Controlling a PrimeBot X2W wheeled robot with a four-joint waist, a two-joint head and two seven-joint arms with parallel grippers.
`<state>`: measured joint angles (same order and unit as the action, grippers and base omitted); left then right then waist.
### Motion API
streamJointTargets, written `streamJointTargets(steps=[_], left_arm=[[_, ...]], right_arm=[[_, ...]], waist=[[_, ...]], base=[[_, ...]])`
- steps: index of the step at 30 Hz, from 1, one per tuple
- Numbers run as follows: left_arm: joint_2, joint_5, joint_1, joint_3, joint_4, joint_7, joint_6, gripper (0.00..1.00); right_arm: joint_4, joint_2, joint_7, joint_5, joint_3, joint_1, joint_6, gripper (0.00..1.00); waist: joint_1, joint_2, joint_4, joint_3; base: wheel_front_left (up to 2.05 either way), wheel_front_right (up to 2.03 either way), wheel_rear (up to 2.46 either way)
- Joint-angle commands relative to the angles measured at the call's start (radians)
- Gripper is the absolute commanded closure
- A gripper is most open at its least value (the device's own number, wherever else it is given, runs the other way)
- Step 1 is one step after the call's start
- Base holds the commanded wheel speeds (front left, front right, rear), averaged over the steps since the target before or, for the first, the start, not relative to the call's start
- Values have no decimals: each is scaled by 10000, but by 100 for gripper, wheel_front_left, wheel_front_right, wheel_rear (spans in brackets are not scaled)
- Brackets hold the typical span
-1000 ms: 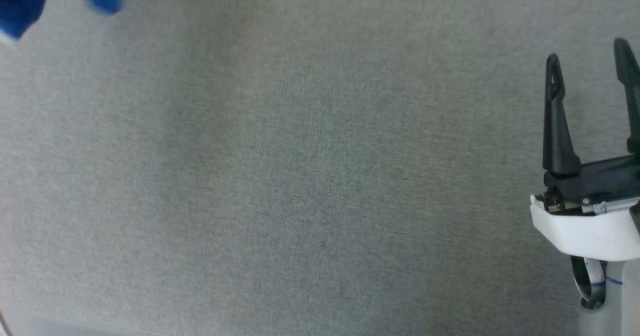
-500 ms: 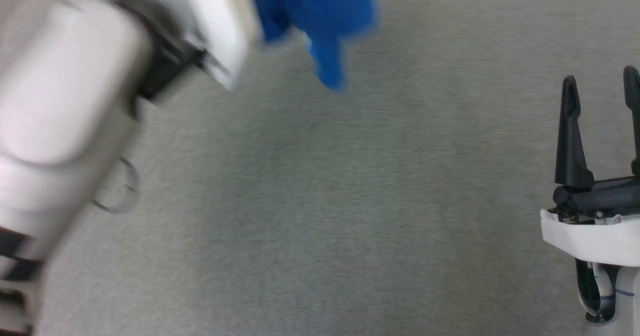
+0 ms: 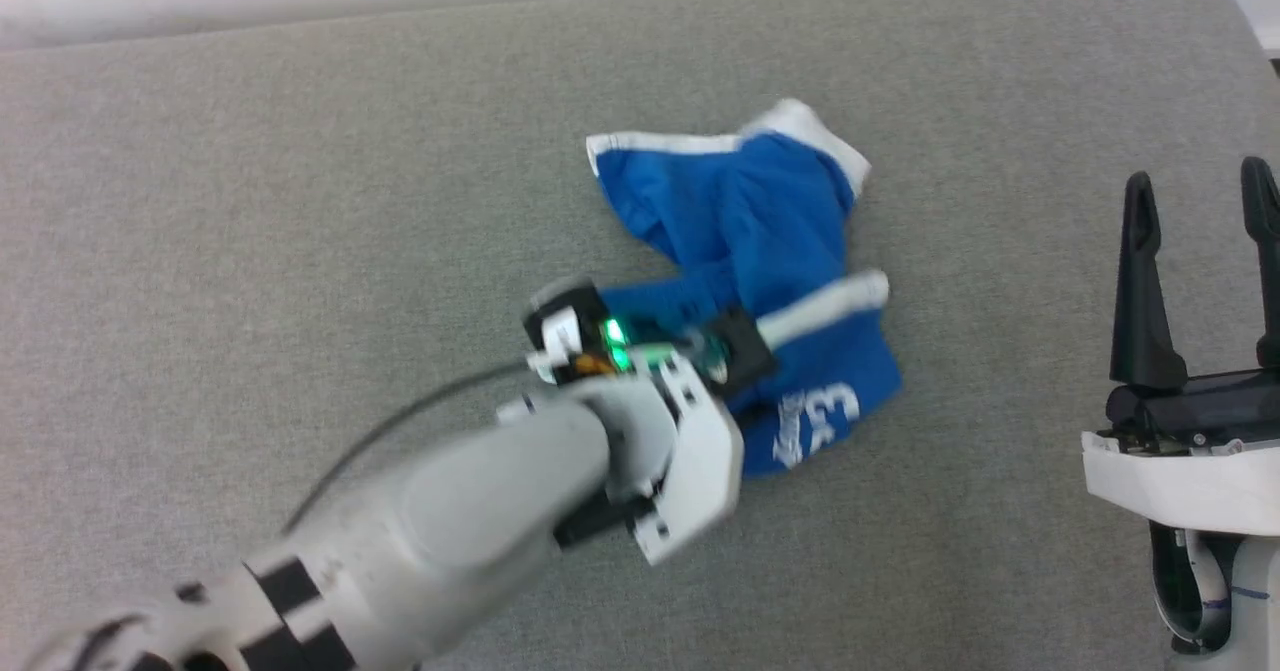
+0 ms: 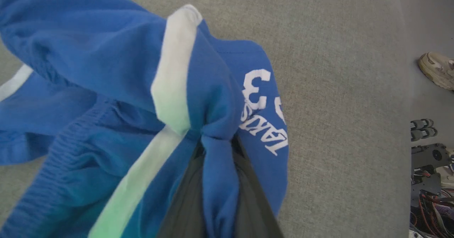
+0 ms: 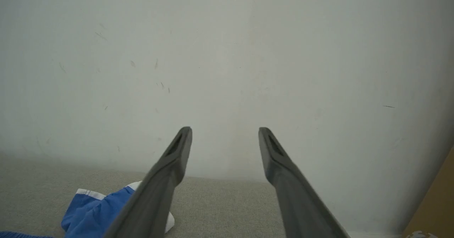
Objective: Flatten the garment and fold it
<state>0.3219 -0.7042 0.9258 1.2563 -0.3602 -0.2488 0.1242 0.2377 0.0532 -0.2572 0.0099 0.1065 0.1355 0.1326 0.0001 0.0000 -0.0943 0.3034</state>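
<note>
Left claw (image 4: pixel 218 146) clamped on crumpled bright blue, white-trimmed cloth shorts (image 3: pixel 745 221) trailing toward 1 o'clock; right claw (image 3: pixel 1200 191), spread empty, sits at their 3 o'clock.

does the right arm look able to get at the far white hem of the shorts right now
Probably yes. The open right claw has bare grey cushion between it and the shorts, and the left claw pinches the cloth nearer the number, away from that hem.
</note>
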Motion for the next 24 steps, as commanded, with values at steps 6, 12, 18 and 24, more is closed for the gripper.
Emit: streamJointTargets(steps=[6, 12, 18, 24], left_arm=[[-607, 58, -972, 233, -477, -74, 65, 100], [-856, -83, -595, -148, -882, 2123, 58, 0], [-756, 251, -537, -1181, -469, 4324, -941, 0], [-138, 1190, -1313, -2721, 264, 5090, -3094, 0]], right_arm=[[-200, -29, -46, -60, 12, -212, -19, 0], [-307, -29, -46, -181, -7, -641, -19, 0], [-327, -29, -46, -207, 67, -1042, -19, 0], [-312, -30, -46, -206, 49, -1248, -19, 0]], waist=[[-1, 0, 208, -418], [-1, 0, 628, -1223], [-1, 0, 982, -1829], [-1, 0, 1208, -2071]], base=[[0, 0, 0], [0, 0, 0], [0, 0, 0], [0, 0, 0]])
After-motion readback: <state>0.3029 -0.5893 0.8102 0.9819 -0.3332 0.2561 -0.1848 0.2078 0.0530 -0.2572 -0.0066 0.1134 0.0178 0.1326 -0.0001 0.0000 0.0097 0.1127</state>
